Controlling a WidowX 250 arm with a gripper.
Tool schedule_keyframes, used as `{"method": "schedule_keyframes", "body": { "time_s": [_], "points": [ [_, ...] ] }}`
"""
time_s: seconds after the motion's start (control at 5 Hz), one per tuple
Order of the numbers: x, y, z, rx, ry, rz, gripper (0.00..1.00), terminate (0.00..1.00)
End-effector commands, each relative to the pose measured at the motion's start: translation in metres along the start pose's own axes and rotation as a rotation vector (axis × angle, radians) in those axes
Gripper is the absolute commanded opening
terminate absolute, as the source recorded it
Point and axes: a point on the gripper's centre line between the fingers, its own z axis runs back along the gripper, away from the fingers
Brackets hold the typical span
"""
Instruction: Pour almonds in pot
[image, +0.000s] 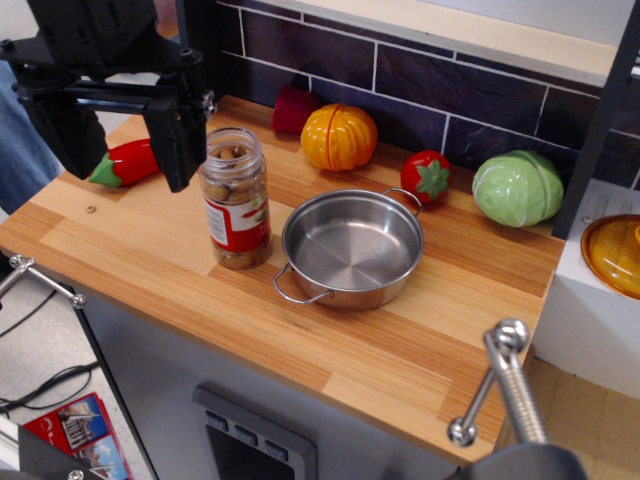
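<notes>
Btwn claw (125, 135) & pot (351, 247): almonds (236, 199) jar upright.

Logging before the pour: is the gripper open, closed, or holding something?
Gripper: open, holding nothing; its right finger is just left of the almonds jar.

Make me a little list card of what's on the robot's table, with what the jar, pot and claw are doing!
jar of almonds: upright, left of the pot, not lifted
pot: empty, on the wooden table
gripper: open, just left of the jar, holding nothing
toy food at back: red pepper, orange pumpkin, tomato, green cabbage
</notes>
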Motion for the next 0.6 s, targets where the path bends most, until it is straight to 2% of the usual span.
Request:
{"method": "schedule_keyframes", "body": {
  "time_s": [0.0, 0.2, 0.4],
  "points": [
    [0.000, 0.000, 0.000, 0.000, 0.000, 0.000, 1.00, 0.00],
    [0.008, 0.003, 0.012, -0.050, 0.026, 0.088, 1.00, 0.00],
    [0.025, 0.014, 0.030, -0.100, 0.053, 0.237, 1.00, 0.00]
  ]
}}
